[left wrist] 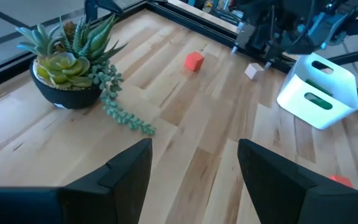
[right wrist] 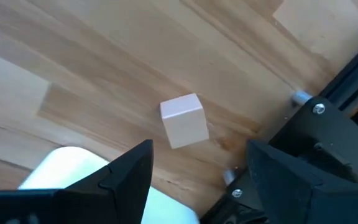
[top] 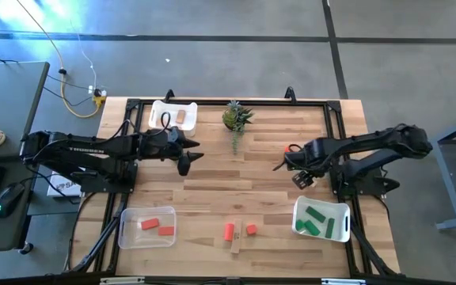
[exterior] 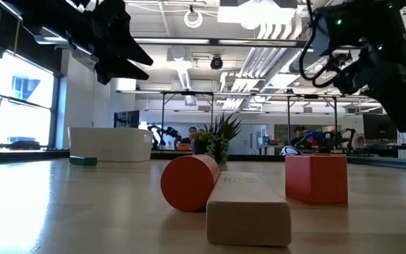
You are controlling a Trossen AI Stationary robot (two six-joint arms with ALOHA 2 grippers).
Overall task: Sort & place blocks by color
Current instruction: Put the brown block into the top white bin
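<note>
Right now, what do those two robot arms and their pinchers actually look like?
Both arms are black and jointed, with black cables along them. The left arm carries white lettering on its side. Each ends in two flat, dark, wedge-shaped fingers: left gripper, right gripper.

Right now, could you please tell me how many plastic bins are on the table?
3: one white plastic bin beside the small potted plant, holding a tan block; one clear bin with red-orange blocks; another white bin with green blocks.

A potted plant (top: pixel 237 117) stands between three bins (top: pixel 321 218).
</note>
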